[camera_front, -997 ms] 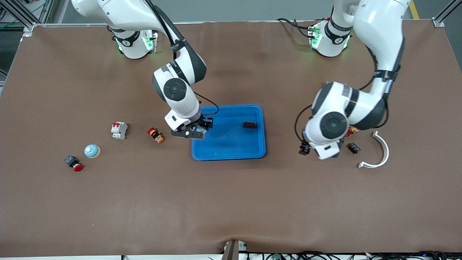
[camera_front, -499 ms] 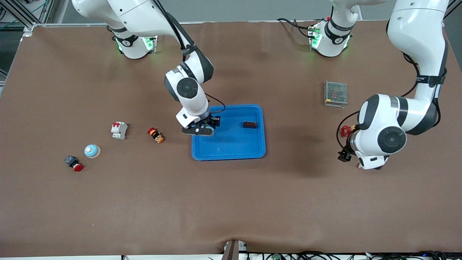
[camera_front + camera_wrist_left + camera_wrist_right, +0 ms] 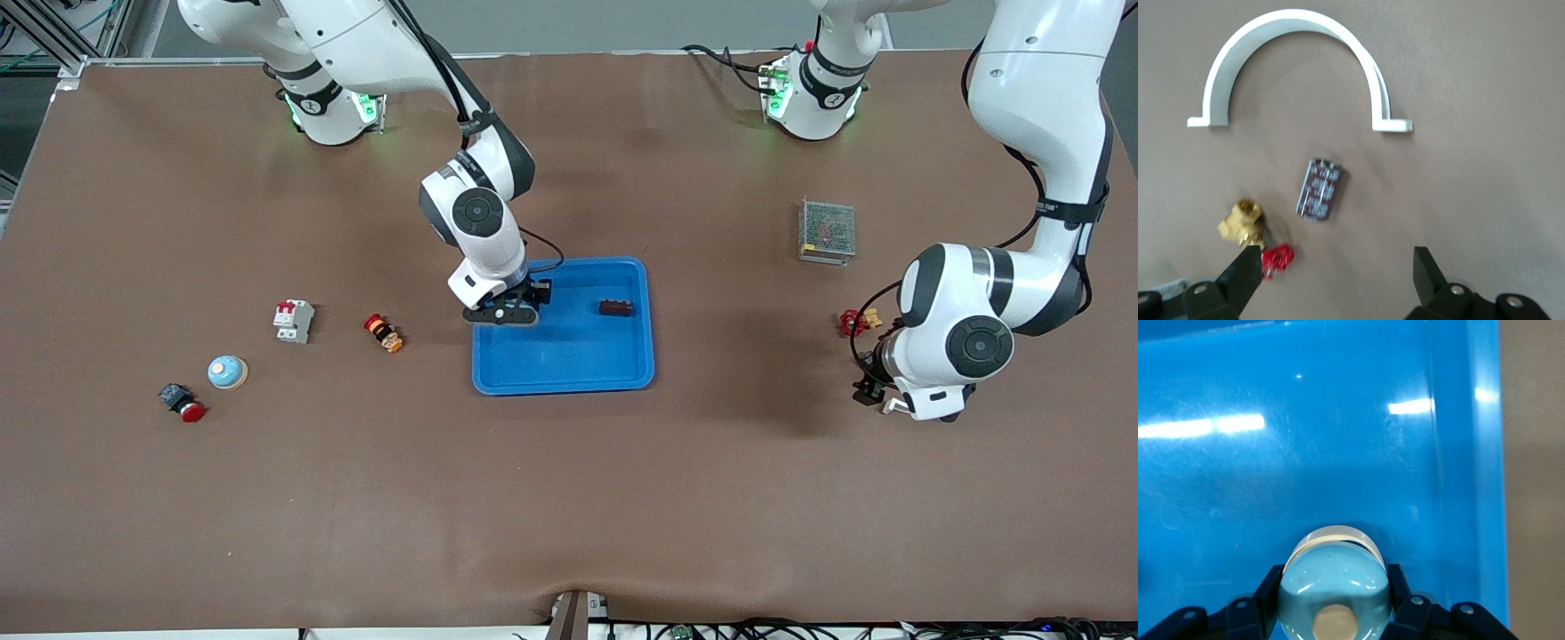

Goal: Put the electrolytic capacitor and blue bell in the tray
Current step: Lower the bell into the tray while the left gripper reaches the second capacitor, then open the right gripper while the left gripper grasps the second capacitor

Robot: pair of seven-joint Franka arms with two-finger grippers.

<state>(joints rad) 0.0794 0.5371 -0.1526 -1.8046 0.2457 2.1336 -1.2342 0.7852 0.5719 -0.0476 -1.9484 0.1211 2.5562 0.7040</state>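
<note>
Hovering near the worktop's left-arm end, my left hand (image 3: 1331, 283) is spread wide over the dark electrolytic capacitor (image 3: 1319, 189) lying there. My right hand (image 3: 1333, 603) grips the blue bell (image 3: 1335, 583) over the blue tray (image 3: 569, 356), at the corner nearest its own base.

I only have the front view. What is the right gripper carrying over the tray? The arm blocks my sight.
Observer: The right gripper has its fingers shut on the blue bell, over the tray floor, close to one side wall.
Operator: Where is the capacitor? I cannot find it.
Observer: The electrolytic capacitor lies flat on the table below the left gripper, between the white curved clamp and the brass valve.
Operator: And the left fingers?
Observer: Open, holding nothing.
</note>
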